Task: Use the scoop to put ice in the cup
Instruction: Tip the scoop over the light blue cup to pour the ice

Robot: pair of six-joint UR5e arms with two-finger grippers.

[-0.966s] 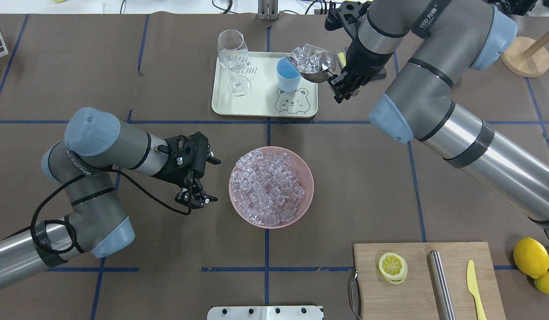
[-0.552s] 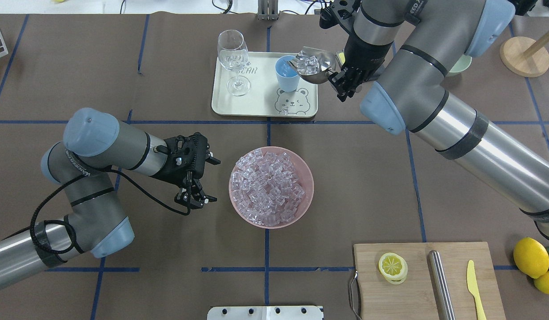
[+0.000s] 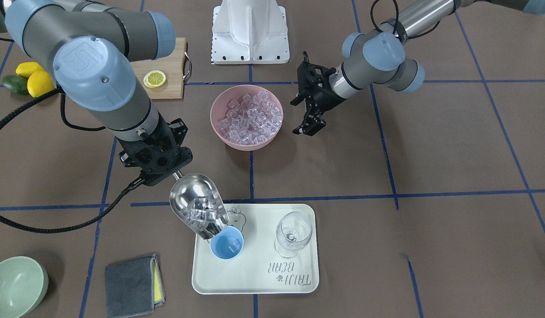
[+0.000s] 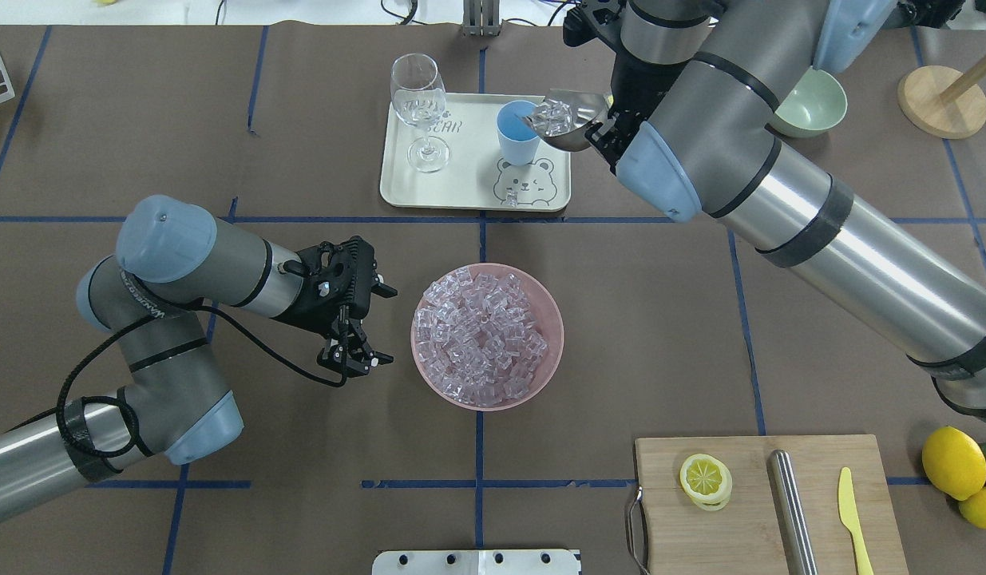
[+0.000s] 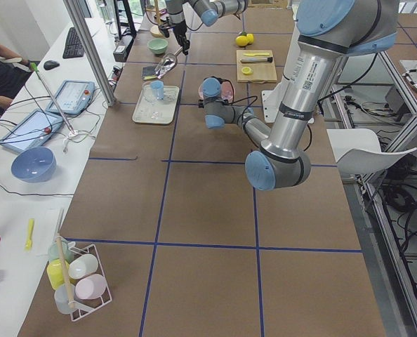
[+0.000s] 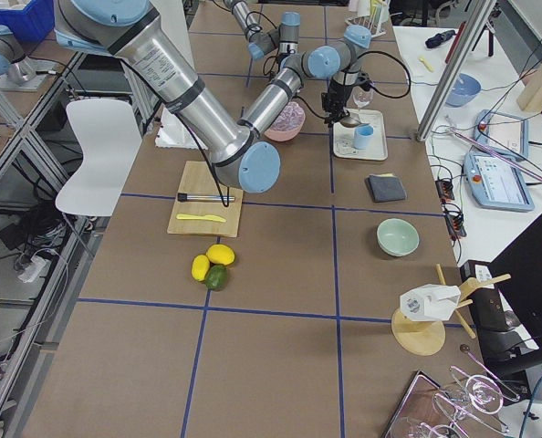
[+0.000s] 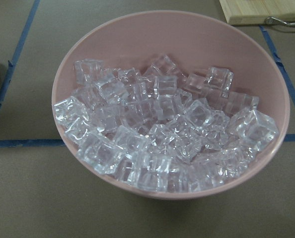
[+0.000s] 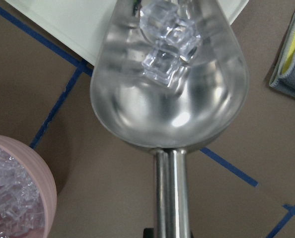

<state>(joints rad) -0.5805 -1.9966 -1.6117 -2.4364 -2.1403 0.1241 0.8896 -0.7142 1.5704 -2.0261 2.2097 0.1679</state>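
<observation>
My right gripper point(image 3: 163, 171) is shut on the handle of the steel scoop point(image 3: 197, 205), which is tilted with its lip over the rim of the light-blue cup point(image 3: 227, 248). Several ice pieces point(image 8: 170, 39) lie at the lip end of the trough. The cup point(image 4: 515, 136) stands on a pale tray point(image 4: 469, 192), and one ice piece shows inside it in the front-facing view. More ice point(image 4: 481, 335) fills a pink bowl point(image 4: 552, 319) at mid-table. My left gripper point(image 4: 385, 323) is open and empty just left of that bowl.
A wine glass point(image 4: 419, 104) stands on the tray's left, and a loose ice piece point(image 4: 510, 196) lies by the bear print. A green bowl point(image 4: 816, 100) and a grey cloth point(image 3: 133, 278) sit right of the tray. A cutting board point(image 4: 748, 511) holds a lemon slice, a rod and a knife.
My right gripper has stayed almost in place and tipped the scoop more toward the cup. The ice has slid to the scoop's lip. The left arm has not moved.
</observation>
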